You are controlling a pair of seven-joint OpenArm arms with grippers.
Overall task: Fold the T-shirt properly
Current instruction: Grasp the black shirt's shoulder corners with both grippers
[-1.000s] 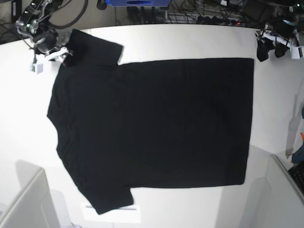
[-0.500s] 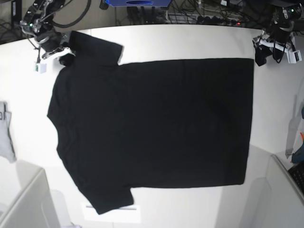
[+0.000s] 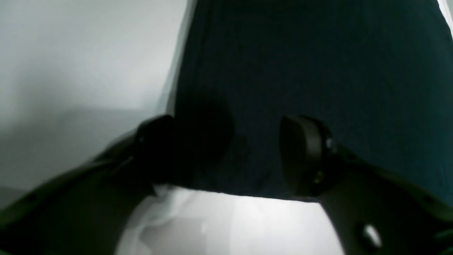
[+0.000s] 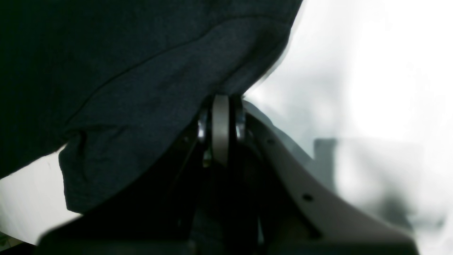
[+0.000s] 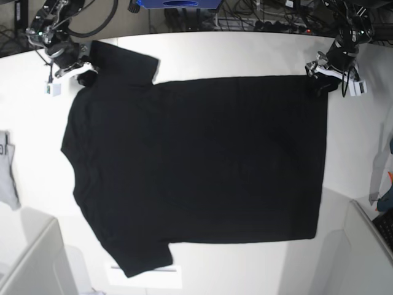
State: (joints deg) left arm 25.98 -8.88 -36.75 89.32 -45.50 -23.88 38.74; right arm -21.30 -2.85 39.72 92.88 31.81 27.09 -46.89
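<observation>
The large plain black cloth T-shirt (image 5: 196, 166) lies flat mid-bench. The right gripper (image 4: 221, 106) pinches its sleeve at the far edge; the left gripper (image 3: 226, 152) straddles the hem corner, fingers apart.

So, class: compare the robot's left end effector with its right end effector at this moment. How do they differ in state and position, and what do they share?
The left end effector stands open, straddling the T-shirt's hem corner; the right end effector is shut on the T-shirt at a sleeve edge. In the base view the left end effector sits at the shirt's top right corner, the right end effector at its top left. Both are at the shirt's far edge on the white table.
</observation>
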